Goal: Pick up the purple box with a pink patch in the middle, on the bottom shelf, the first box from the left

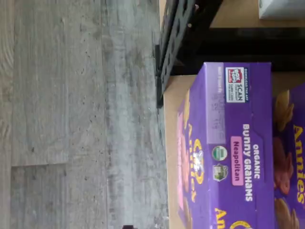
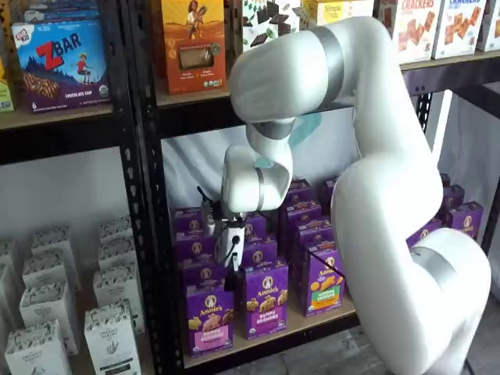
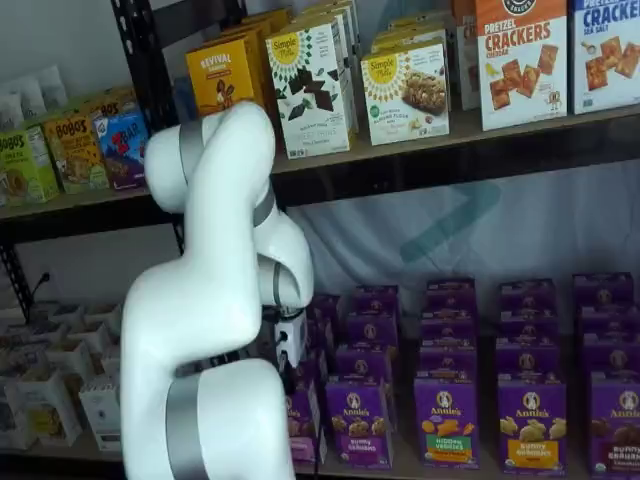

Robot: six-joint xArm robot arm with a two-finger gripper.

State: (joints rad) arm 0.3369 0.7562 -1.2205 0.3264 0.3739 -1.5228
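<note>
Black metal shelving stands over grey plank flooring. The purple box (image 2: 209, 320) sits untouched at the bottom shelf's (image 2: 266, 340) left front. The end effector (image 2: 231, 251) hovers above it, opened wide and empty; grasping and lifting remain.

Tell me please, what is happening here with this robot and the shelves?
A white robot arm is reaching toward the bottom shelf, which carries rows of purple cartons. Its gripper hangs above the front row, near the purple box with the pink band at the left end. In the wrist view the same box lies close below the camera. No box is held yet; all stand on the shelf. Whether the fingers are apart is not clear from these views.
</note>
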